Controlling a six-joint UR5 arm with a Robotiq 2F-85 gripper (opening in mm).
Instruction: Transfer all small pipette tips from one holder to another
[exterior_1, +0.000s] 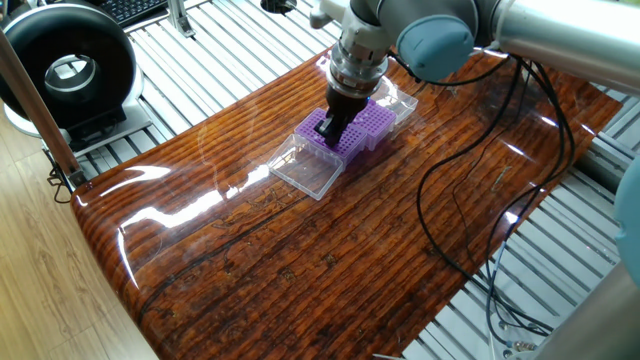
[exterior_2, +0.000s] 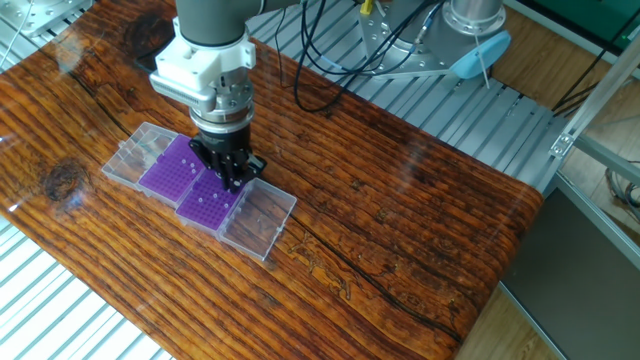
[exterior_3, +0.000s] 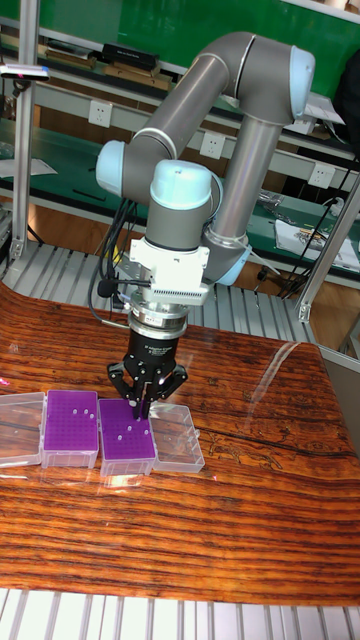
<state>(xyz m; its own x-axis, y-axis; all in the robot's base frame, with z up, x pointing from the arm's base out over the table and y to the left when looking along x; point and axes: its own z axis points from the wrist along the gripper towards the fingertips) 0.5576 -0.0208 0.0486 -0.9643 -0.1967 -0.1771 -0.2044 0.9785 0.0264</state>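
Pincer (exterior_3: 143, 408) hangs vertical, tips low over the far edge of one purple rack (exterior_3: 126, 437). Fingers drawn close together, as a thin tip would require; whether a tip sits between them cannot be told. Vertical pose judged to suit pulling or seating tips straight along the holes. This rack shows a few scattered white tips. The second purple rack (exterior_3: 71, 428) lies just beside it and carries fewer. Both clear lids (exterior_2: 258, 221) lie folded flat outward, leaving both grids open from above. Boxes sit mid-bench (exterior_2: 400, 200), nearer one long edge.

Bright, sharp, glare on table (exterior_1: 200, 215)
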